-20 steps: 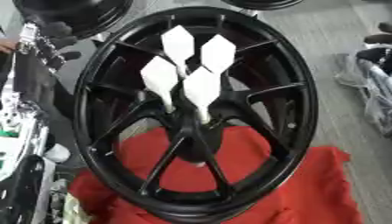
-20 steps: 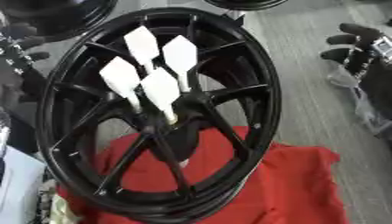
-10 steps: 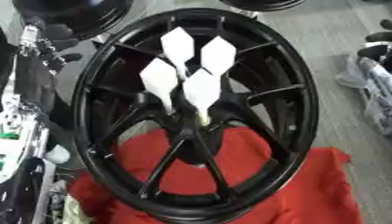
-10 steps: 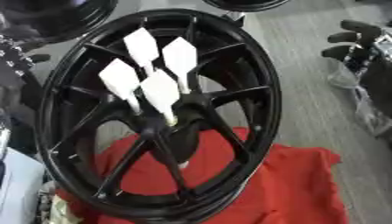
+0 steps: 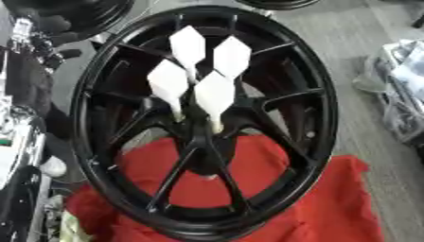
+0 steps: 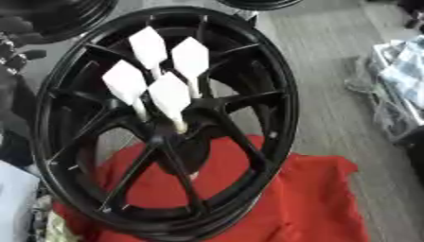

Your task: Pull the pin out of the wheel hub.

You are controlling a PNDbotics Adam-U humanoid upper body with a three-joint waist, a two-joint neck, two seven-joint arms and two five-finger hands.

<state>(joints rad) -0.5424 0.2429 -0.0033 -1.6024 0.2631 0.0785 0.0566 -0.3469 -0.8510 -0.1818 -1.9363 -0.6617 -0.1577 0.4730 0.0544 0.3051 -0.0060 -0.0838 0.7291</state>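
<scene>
While resting on a red cloth (image 5: 331, 203) spread over a grey floor (image 5: 364, 61), fills most of both views: a black spoked wheel hub (image 5: 324, 108), tilted, near rim low on the cloth, far rim raised toward the top of the view. Stuck into the centre, where the spokes meet: four white pins (image 5: 214, 92), each a blocky, cube-like head on a thin stem, bunched close together, two in front and two behind, stems running down into the dark middle. All four seated in the hub, none touched by anything. Just below the centre, against the cloth, a small pale bit, too small to make out.

At the left edge, well apart from the pins: dark parts of the left robot hand (image 6: 15, 52), outside the rim; open or closed, cannot tell. Beyond the upper left of the hub, part of a second black wheel (image 5: 83, 14). On the floor at the right, a pale heap (image 6: 401, 71), blurred.
</scene>
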